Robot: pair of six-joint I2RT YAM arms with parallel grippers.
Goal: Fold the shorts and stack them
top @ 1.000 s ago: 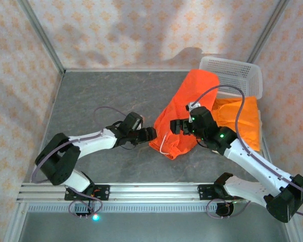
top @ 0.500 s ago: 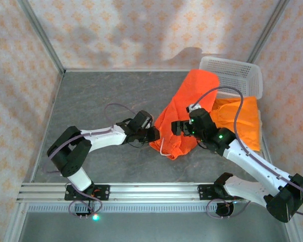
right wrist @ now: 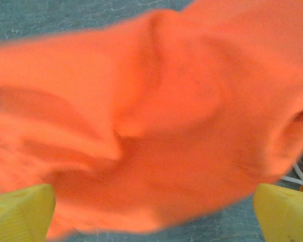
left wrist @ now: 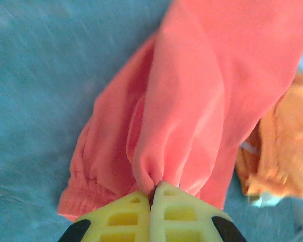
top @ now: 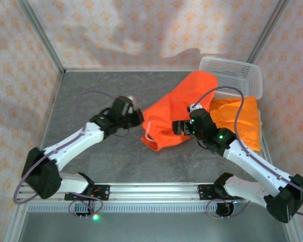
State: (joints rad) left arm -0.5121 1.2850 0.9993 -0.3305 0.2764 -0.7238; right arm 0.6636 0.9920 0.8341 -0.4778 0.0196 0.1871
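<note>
Grey stone-patterned table (top: 91, 96), walled in by pale flowered paper, carries the work. The orange shorts (top: 174, 108) lie right of the middle of it, one end reaching up against the white basket (top: 232, 75) and the other drawn out toward the left.

That leftward stretch is the change. A second ago the cloth lay as a long strip from the basket down toward the arms. Since then the left gripper (top: 136, 117) has swung away to the left and farther from the arm bases, taking an edge with it, so the strip has opened into a broader, flatter shape. A white drawstring (top: 147, 132) now loops at the pulled end.

In the left wrist view the fingers (left wrist: 126, 214) are clenched together on a pinch of the fabric. The right gripper (top: 178, 126) has hardly shifted. Its fingers (right wrist: 20, 206) are spread wide with the cloth bulging between them, gripping nothing.

A second orange pair (top: 242, 121) lies flat just beyond, below the basket.

My reading is that this pair is being spread out before any fold. It is still rumpled, so the folding and stacking look largely ahead.
</note>
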